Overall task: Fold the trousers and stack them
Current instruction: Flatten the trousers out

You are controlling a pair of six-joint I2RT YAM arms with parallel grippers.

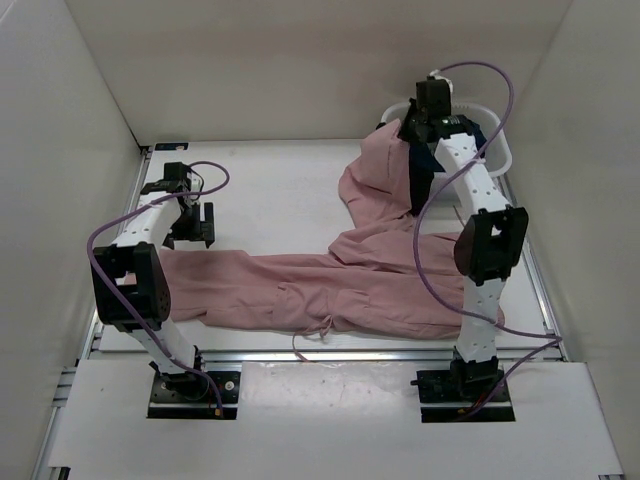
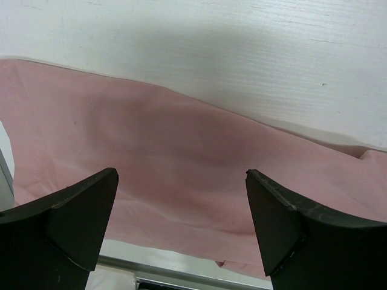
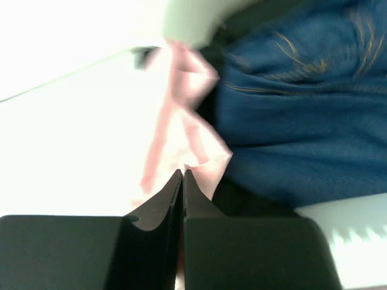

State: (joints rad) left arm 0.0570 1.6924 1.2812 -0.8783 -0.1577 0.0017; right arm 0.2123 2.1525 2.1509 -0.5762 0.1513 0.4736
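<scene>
Lying on the table (image 1: 270, 180), trousers (image 1: 380, 290), far end pinched in the shut right claw (image 1: 408, 128), left claw (image 1: 203, 225) wide open, empty

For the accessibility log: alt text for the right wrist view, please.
The right gripper is shut on a bunched edge of the pink trousers. Beyond it lies a dark blue garment with orange stitching; the view is blurred.
</scene>
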